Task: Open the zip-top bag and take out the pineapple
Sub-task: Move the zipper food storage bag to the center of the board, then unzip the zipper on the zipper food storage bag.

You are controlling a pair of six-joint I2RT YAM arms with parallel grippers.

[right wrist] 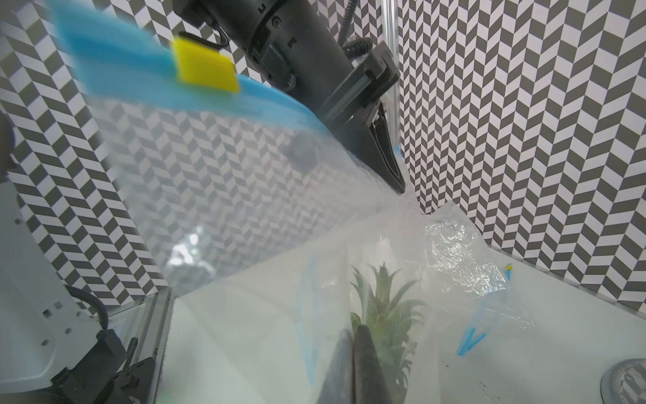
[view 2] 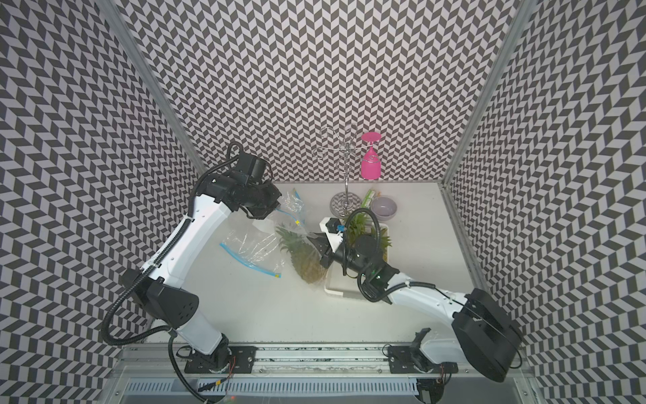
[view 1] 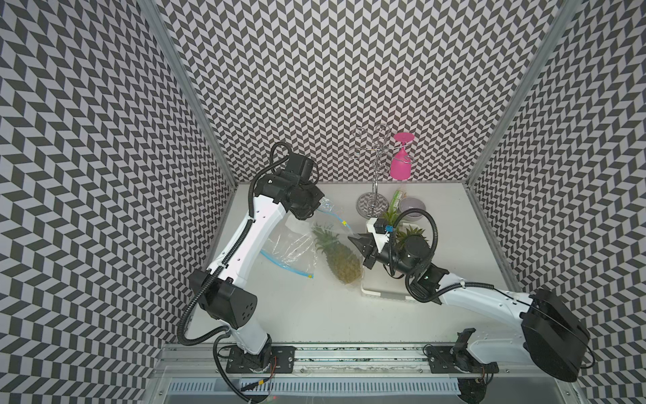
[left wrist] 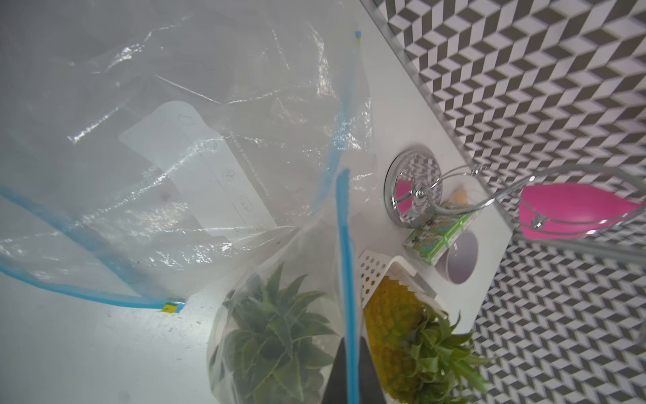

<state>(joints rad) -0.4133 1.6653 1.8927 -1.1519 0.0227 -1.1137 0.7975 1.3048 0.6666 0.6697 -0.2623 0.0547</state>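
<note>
pineapple (view 1: 339,259) lies on its side on the table (view 1: 314,314) inside the clear zip-top bag (view 1: 293,245). its body is just beside the white basket (view 1: 382,297), on the side facing the left arm, w/ the base end close against the basket wall (can't tell if touching). its crown (left wrist: 276,335) shows thru the film in left wrist view. left gripper (view 1: 320,207) hangs off the table, well apart from the basket and out past the crown, clenched on the bag's blue zip strip (left wrist: 346,280). in left wrist view the strip runs straight in btwn its dark fingers (left wrist: 332,379). right gripper (view 1: 350,239) sits just off the basket's far corner, next to the crown, jaws pressed together on the bag's edge. right wrist view shows its fingers (right wrist: 365,367) closed w/ film bunched round them. in both top views the strip w/ a yellow tab (view 1: 344,222) runs from one gripper to the other. more film w/ a 2nd blue strip (view 1: 286,263) lies flat farther from the basket than the pineapple; can't tell if it's the same bag. in the basket are other pineapples (view 1: 412,233). past the basket's far end are a grey bowl (view 1: 413,207), a green carton (view 1: 398,197) and a chrome rack (view 1: 374,201) w/ a pink glass (view 1: 401,166) hung upside down.
</note>
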